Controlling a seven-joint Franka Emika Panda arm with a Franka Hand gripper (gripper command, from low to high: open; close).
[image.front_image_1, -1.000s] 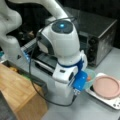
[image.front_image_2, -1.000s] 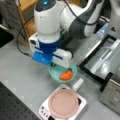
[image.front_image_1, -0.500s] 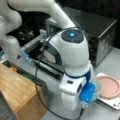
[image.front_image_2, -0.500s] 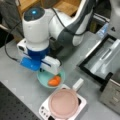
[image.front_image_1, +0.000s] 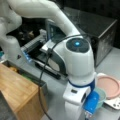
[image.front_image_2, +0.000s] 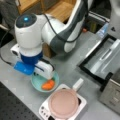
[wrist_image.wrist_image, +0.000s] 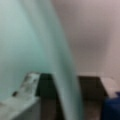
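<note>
The gripper (image.front_image_2: 49, 76) is down at the rim of a pale green bowl (image.front_image_2: 37, 81), its white body low over the bowl's upper edge in a front view. The jaws are shut, though the arm's bulk covers them in both front views. The wrist view, pressed close, shows the curved green bowl wall (wrist_image.wrist_image: 30, 45) filling most of the frame, with one worn grey finger (wrist_image.wrist_image: 27, 82) at the lower left against the inside of that wall, the rim sweeping down just beside it.

Inside the bowl lies an orange piece, likely a carrot (image.front_image_2: 48, 85), smooth and rounded, just beside and below the fingers. The bowl looks like thin, glossy plastic, round and shallow.

Just beside the bowl, toward a front view's bottom right, stands a white square scale (image.front_image_2: 75, 87) carrying a flat round pink plate (image.front_image_2: 63, 103). The bowl and scale nearly touch. In a front view (image.front_image_1: 101, 96) only a sliver of the bowl shows past the blue wrist housing, with the pink plate (image.front_image_1: 110, 86) behind it; the carrot is hidden there. That same view shows a wooden box (image.front_image_1: 17, 92) at the left and a dark metal oven (image.front_image_1: 100, 32) behind. All but the bowl, held above it by the rim, rest on a grey table (image.front_image_2: 67, 65).
</note>
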